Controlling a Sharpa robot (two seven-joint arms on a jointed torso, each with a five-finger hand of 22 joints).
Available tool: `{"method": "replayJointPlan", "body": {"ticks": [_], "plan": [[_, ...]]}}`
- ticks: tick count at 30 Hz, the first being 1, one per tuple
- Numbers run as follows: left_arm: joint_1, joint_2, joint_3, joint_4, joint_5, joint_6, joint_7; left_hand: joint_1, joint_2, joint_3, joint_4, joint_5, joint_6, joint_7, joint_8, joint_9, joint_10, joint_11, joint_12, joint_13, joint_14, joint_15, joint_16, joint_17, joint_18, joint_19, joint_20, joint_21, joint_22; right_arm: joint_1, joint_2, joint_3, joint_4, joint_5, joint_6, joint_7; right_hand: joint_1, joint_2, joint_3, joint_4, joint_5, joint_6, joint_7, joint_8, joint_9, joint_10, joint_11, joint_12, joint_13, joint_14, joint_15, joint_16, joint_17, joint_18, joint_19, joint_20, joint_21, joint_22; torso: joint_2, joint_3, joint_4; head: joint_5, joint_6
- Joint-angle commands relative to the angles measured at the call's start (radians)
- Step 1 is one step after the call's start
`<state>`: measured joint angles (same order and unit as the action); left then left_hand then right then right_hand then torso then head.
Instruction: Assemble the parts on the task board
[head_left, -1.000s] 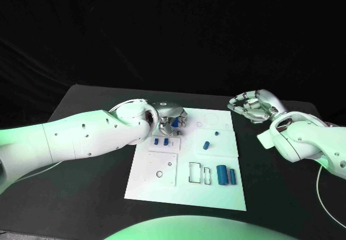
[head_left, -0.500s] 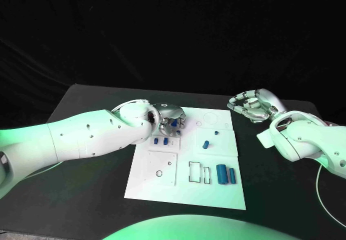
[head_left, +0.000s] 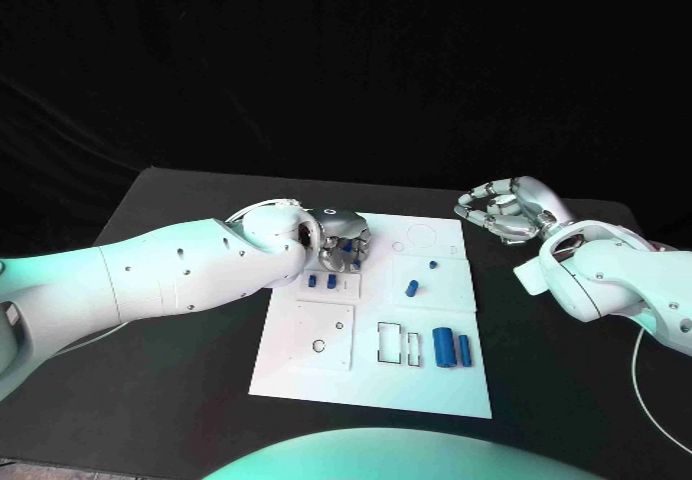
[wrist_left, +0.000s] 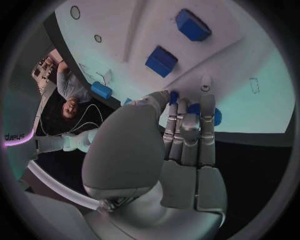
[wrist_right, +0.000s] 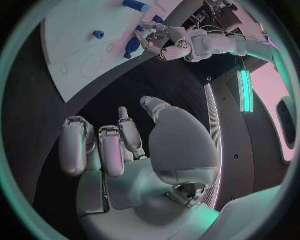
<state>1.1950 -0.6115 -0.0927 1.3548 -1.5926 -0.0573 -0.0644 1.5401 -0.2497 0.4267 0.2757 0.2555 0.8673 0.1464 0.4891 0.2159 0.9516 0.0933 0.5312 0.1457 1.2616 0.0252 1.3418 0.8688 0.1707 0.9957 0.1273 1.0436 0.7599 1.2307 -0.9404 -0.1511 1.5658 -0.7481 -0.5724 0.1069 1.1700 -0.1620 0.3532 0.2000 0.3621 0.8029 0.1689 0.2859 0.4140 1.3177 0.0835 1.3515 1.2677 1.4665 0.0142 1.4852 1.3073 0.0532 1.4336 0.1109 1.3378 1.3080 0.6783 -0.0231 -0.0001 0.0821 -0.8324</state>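
Note:
The white task board (head_left: 325, 375) lies mid-table. My left hand (head_left: 340, 242) hovers over its far left part, fingers curled round a small blue part (wrist_left: 194, 109) that peeks out between them. Just nearer than this hand, two blue blocks (head_left: 322, 283) stand side by side on the board, also seen as two blocks (wrist_left: 161, 60) past the fingertips. My right hand (head_left: 503, 210) hangs off the board's far right corner, fingers (wrist_right: 103, 147) curled in with nothing in them. In the right wrist view, the left hand (wrist_right: 153, 34) is at the board's (wrist_right: 69, 40) edge.
On the board's right half lie a small blue peg (head_left: 433, 267), a short blue piece (head_left: 413, 290), a thick blue cylinder (head_left: 443, 348) and a thin one (head_left: 464, 349). A black rectangular frame (head_left: 394, 342) and a small ring (head_left: 317, 347) lie nearer me. Black table (head_left: 173, 400) surrounds the board.
My left hand has turned a little and drawn its fingers closer together over the board's far left part. The right hand has stayed put.

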Motion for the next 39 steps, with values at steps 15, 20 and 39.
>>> {"method": "replayJointPlan", "body": {"ticks": [15, 20, 39], "plan": [[-0.009, 0.012, 0.000, -0.011, 0.004, 0.025, 0.001, 0.029, 0.020, 0.065, -0.027, -0.003, 0.057, -0.007, -0.016, 0.001, 0.080, -0.017, -0.028, -0.013, 0.071, -0.014, 0.060, 0.089, -0.016, 0.072, -0.009, 0.099, 0.116, -0.001, 0.000, 0.000, 0.004, -0.004, 0.014, 0.008, 0.003, 0.006, 0.000, 0.006, 0.006, -0.006, 0.001, 0.007, 0.002, -0.006, 0.002, -0.003, 0.001, 0.051, -0.005, -0.004, 0.034, 0.009, -0.007, 0.003, -0.006, 0.099, 0.001, -0.0007, 0.0000, 0.000, -0.003], [-0.010, 0.011, 0.000, -0.011, 0.009, 0.006, 0.008, 0.032, 0.032, 0.095, -0.050, -0.009, 0.090, -0.011, -0.023, 0.010, 0.125, -0.024, -0.062, -0.020, 0.106, -0.022, 0.075, 0.119, -0.025, 0.106, -0.017, 0.140, 0.165, -0.001, 0.000, 0.000, 0.004, -0.004, 0.014, 0.008, 0.003, 0.006, 0.000, 0.006, 0.006, -0.006, 0.001, 0.007, 0.002, -0.006, 0.002, -0.003, 0.001, 0.051, -0.005, -0.004, 0.034, 0.009, -0.007, 0.003, -0.006, 0.099, 0.000, -0.0004, 0.0003, -0.001, -0.003], [-0.012, -0.038, 0.026, 0.047, 0.089, -0.076, 0.056, -0.003, 0.024, 0.107, -0.067, -0.018, 0.110, -0.010, -0.045, 0.021, 0.164, -0.025, -0.114, -0.022, 0.129, -0.024, 0.081, 0.134, -0.033, 0.135, -0.017, 0.176, 0.210, -0.001, 0.002, 0.000, -0.001, -0.004, 0.012, 0.011, 0.003, 0.006, 0.000, 0.006, 0.006, -0.006, 0.001, 0.007, 0.002, -0.006, 0.002, -0.003, 0.001, 0.051, -0.005, -0.004, 0.034, 0.009, -0.007, 0.003, -0.006, 0.099, -0.001, -0.0006, 0.0014, 0.000, 0.010]]}}
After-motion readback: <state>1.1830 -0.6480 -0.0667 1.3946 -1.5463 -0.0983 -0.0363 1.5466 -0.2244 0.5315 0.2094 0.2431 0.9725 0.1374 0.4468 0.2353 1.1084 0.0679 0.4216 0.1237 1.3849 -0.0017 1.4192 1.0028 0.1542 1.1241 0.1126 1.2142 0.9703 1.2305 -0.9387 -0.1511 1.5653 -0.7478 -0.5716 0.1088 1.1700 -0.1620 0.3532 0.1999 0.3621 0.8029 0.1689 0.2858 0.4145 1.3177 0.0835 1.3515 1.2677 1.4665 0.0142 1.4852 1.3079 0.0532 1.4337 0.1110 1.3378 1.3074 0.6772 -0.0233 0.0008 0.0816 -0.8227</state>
